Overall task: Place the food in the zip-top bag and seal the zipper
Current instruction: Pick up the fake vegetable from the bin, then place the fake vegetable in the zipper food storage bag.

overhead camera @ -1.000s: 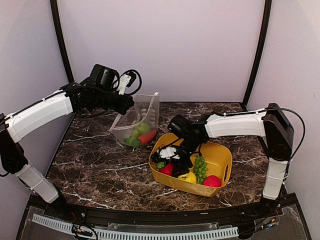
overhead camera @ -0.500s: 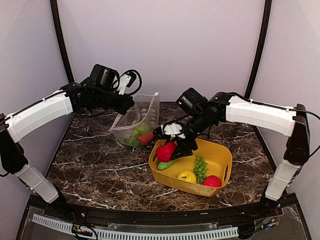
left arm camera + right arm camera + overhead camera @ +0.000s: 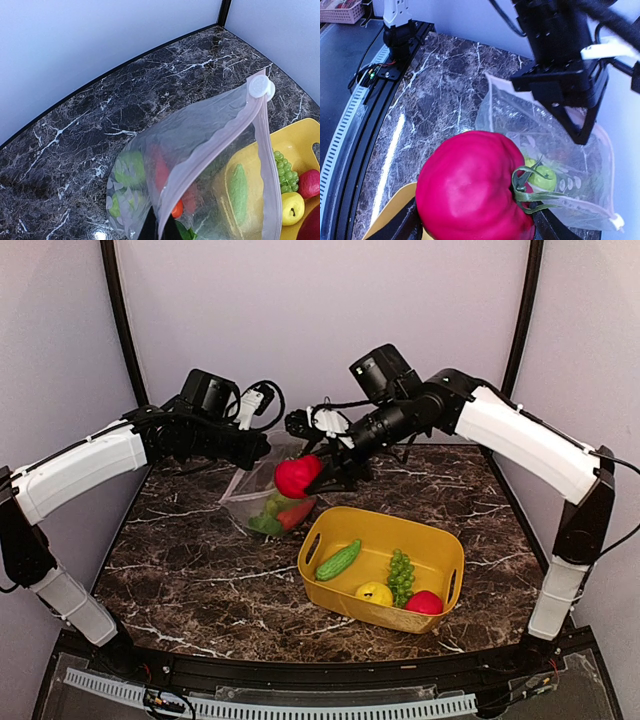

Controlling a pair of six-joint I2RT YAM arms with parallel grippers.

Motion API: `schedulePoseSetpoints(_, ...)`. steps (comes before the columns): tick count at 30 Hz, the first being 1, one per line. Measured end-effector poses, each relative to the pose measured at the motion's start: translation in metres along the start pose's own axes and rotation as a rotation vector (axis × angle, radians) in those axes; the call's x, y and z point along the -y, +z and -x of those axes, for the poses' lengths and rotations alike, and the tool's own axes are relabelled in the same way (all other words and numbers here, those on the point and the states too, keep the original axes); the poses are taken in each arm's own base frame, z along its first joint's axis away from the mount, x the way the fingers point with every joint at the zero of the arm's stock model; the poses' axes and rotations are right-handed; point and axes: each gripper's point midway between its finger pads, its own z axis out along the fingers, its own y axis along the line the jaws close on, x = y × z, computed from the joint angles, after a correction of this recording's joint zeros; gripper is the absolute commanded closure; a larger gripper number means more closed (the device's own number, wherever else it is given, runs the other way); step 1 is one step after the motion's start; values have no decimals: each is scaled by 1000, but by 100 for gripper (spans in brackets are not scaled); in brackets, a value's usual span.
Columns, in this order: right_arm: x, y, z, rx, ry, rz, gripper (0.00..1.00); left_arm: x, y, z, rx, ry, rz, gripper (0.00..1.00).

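My left gripper (image 3: 255,448) is shut on the near rim of the clear dotted zip-top bag (image 3: 275,490) and holds its mouth up and open. In the left wrist view its pinkish zipper strip (image 3: 210,150) ends in a white slider tab (image 3: 261,87); green and red food (image 3: 161,170) lies inside. My right gripper (image 3: 305,478) is shut on a red toy tomato (image 3: 295,476) with a green stem, held over the bag's mouth; it fills the right wrist view (image 3: 470,187). A green cucumber (image 3: 338,560), grape bunch (image 3: 400,574), yellow apple (image 3: 374,593) and red fruit (image 3: 424,602) lie in the yellow basket (image 3: 440,540).
The basket stands on the dark marble table (image 3: 200,570), just right of the bag. Black corner posts (image 3: 120,320) and pale walls close the back and sides. A black rail (image 3: 300,680) runs along the table's near edge.
My right gripper took the red tomato out of the basket, lifted it and carried it left and back to above the bag's mouth. The left gripper and bag stayed put.
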Motion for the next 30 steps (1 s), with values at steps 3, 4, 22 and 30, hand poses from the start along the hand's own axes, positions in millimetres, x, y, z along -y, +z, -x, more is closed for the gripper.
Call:
schedulePoseSetpoints(3,14,-1,14,32,-2,-34,53,1,0,0,-1,-1,-4,99)
schedulePoseSetpoints(4,18,-1,18,41,-2,-48,53,1,0,0,0,-2,-5,99)
schedulePoseSetpoints(22,68,24,0,10,44,-224,51,2,0,0,-1,-19,-21,99)
schedulePoseSetpoints(30,77,23,1,11,46,-268,48,2,0,0,-1,-27,-21,99)
